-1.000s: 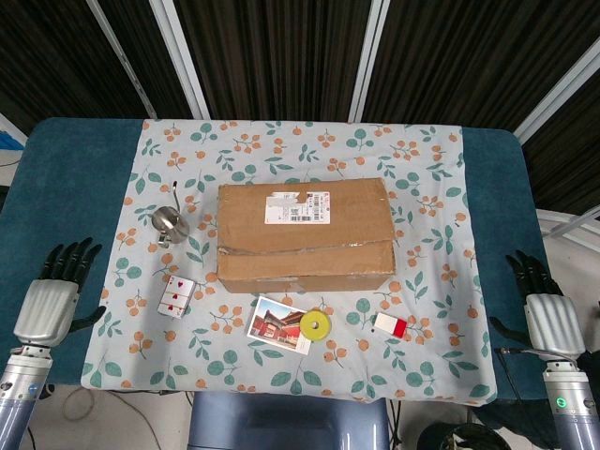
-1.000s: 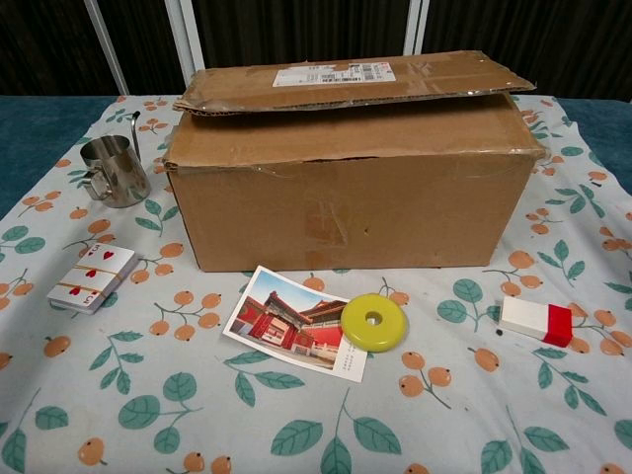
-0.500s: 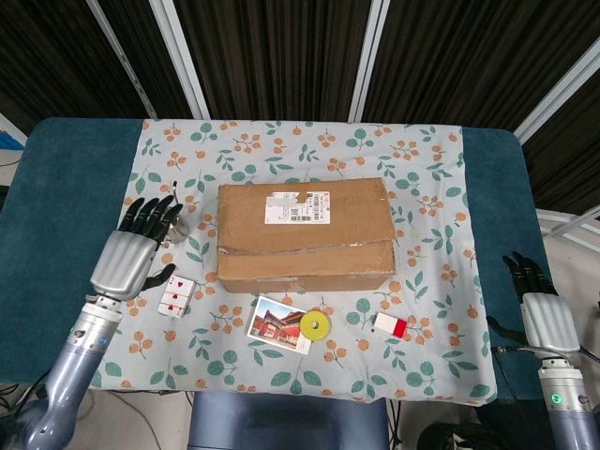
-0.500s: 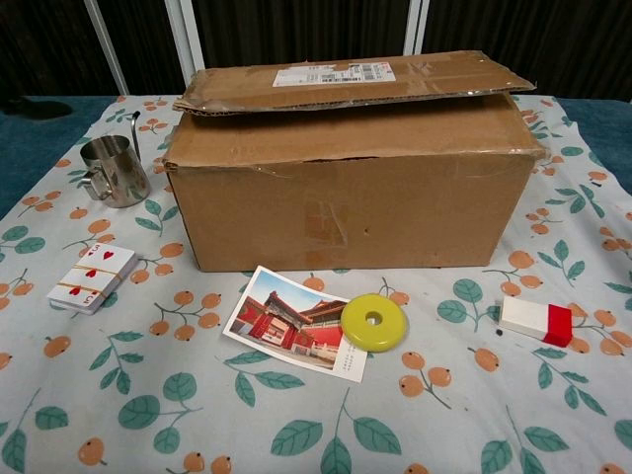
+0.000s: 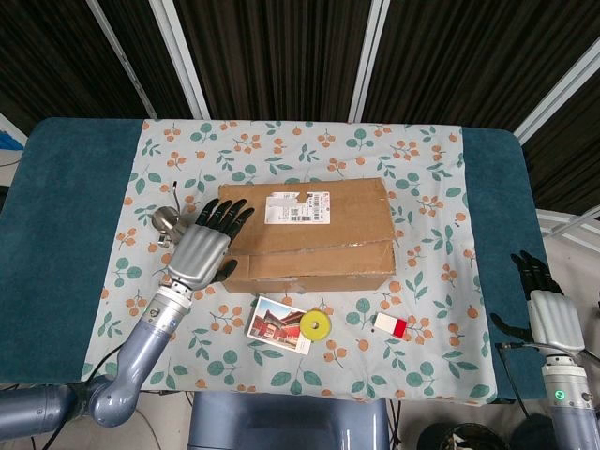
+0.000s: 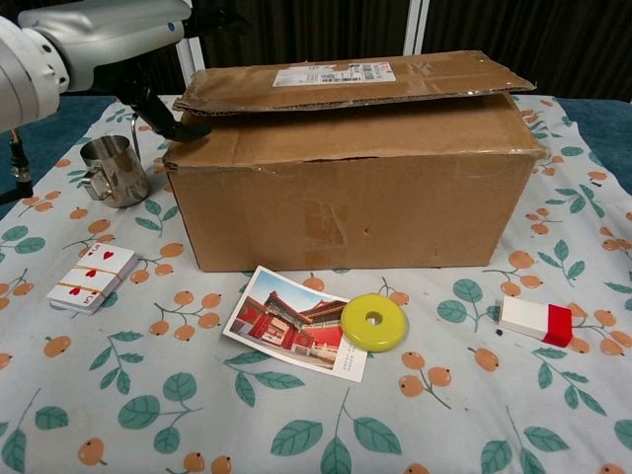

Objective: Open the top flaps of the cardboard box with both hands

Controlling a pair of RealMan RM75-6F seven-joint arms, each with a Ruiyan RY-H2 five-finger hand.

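The brown cardboard box (image 5: 306, 234) lies in the middle of the flowered cloth, its long top flaps down. The rear flap with the white label (image 6: 346, 79) stands slightly raised over the front flap. My left hand (image 5: 202, 248) is at the box's left end, open, fingers spread and reaching over the top's left edge. In the chest view the left hand (image 6: 109, 35) is at the upper left, its thumb (image 6: 176, 124) by the left top corner of the box (image 6: 355, 188). My right hand (image 5: 548, 314) hovers open over the table's right edge, far from the box.
A steel cup (image 6: 114, 170) stands left of the box, just behind my left hand. A deck of cards (image 6: 92, 276), a postcard (image 6: 296, 321), a yellow ring (image 6: 373, 322) and a white-and-red eraser (image 6: 535, 321) lie in front of the box.
My left hand has swung from the table's left edge rightward to the box's left end, now over its top. The right hand has barely shifted. The box is as before.
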